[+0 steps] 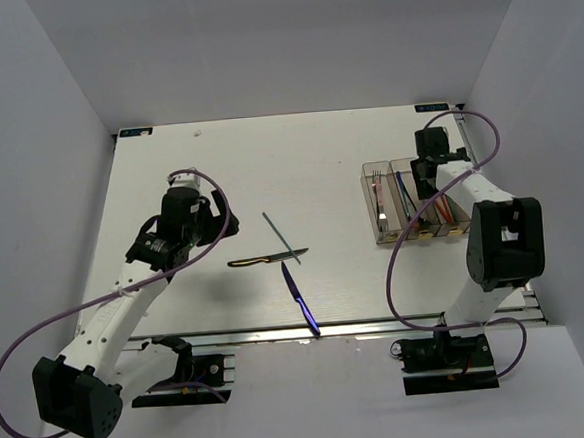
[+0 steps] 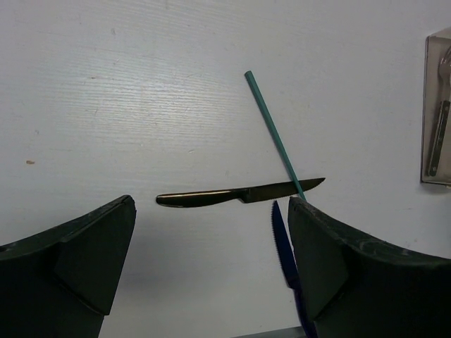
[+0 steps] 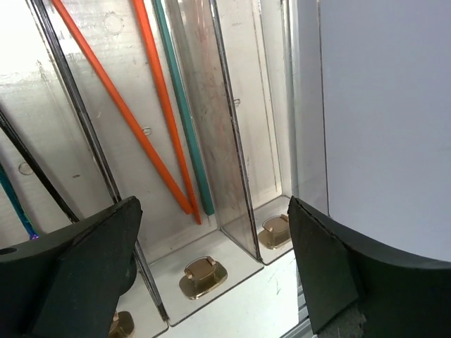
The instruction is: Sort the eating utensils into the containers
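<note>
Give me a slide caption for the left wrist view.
Open left hand above a dark knife, teal chopstick and blue knife on the white table.

Top view: you couldn't see the right gripper (image 1: 427, 169) jaws. Its own body hid them, plus part of the containers (image 1: 394, 237). Their contents were small but partly recognizable there. Left wrist: the blue knife (image 2: 280, 243) ran behind the finger at lower right, and one container was cut by the right edge. Right wrist: the red chopsticks (image 3: 122, 105) and teal chopstick (image 3: 182, 105) were cut off at the top. You couldn't identify the thin dark piece (image 3: 35, 163) at left.
</note>
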Robot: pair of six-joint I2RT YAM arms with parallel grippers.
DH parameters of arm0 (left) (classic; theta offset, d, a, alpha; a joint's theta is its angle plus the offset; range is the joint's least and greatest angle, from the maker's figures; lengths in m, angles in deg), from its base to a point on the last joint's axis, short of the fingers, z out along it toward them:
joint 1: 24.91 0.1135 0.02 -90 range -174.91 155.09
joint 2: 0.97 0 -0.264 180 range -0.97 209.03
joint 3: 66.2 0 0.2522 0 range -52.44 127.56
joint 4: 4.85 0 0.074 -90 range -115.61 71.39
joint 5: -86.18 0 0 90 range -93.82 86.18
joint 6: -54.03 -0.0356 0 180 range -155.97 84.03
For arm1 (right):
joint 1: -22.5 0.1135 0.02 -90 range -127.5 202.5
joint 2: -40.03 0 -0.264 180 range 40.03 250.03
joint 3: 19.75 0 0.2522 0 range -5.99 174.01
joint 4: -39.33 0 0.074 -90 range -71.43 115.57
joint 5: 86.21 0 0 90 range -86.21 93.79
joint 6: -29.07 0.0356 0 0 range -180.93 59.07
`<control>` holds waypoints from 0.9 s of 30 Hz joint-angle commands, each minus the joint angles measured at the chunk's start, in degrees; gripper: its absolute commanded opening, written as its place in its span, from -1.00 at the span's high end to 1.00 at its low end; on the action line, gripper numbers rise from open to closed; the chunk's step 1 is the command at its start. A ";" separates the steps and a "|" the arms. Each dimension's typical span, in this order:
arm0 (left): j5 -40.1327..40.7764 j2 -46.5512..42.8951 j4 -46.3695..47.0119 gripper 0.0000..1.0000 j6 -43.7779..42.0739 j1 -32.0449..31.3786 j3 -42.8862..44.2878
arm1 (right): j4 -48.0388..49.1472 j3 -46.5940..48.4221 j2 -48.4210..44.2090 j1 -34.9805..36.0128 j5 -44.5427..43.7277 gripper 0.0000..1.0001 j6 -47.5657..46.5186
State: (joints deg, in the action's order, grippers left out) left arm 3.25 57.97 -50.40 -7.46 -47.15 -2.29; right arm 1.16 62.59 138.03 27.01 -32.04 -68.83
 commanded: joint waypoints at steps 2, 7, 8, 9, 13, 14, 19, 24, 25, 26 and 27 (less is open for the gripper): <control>1.19 3.62 0.59 -0.96 3.20 -0.08 3.89 | -0.82 2.52 -6.58 0.58 1.10 -0.79 4.01; 12.59 17.59 -3.61 -0.96 9.01 -5.26 13.11 | 8.21 -3.07 -19.84 14.44 -2.64 -0.79 5.27; 15.14 20.49 -4.59 -0.96 11.80 -8.58 15.39 | 10.49 -4.66 -21.95 16.38 -4.66 -0.79 5.44; 17.60 26.26 -5.55 -0.96 13.66 -10.09 19.94 | 11.39 -5.72 -25.54 17.88 -2.42 -0.79 9.36; 27.44 39.13 -16.88 -0.96 24.72 -15.02 31.22 | 10.97 -10.21 -32.24 16.32 23.14 -0.79 14.05; 28.95 41.15 -18.29 -0.95 29.10 -16.94 32.71 | 10.17 -10.56 -33.73 16.40 23.53 -0.79 15.27; 28.36 51.43 -20.24 -0.76 36.09 -19.77 37.38 | 7.44 -12.41 -37.61 16.58 25.02 -0.79 17.75; 26.16 54.17 -14.99 -0.54 37.67 -19.77 34.58 | 7.35 -14.96 -41.56 17.37 27.66 -0.79 17.31; 25.46 54.53 -14.36 -0.52 37.58 -19.77 34.05 | 7.70 -15.22 -42.00 17.63 28.18 -0.79 17.22; 24.84 55.92 -13.83 -0.52 37.49 -19.86 34.05 | 8.14 -15.49 -42.71 17.98 28.36 -0.79 16.96; 23.96 56.54 -13.48 -0.52 37.49 -19.77 34.22 | 8.40 -15.49 -42.80 18.07 28.71 -0.79 16.95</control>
State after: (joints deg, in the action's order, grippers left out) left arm 27.95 114.62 -66.18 27.66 -67.24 32.05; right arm 7.61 47.26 97.27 44.34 -5.95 -52.31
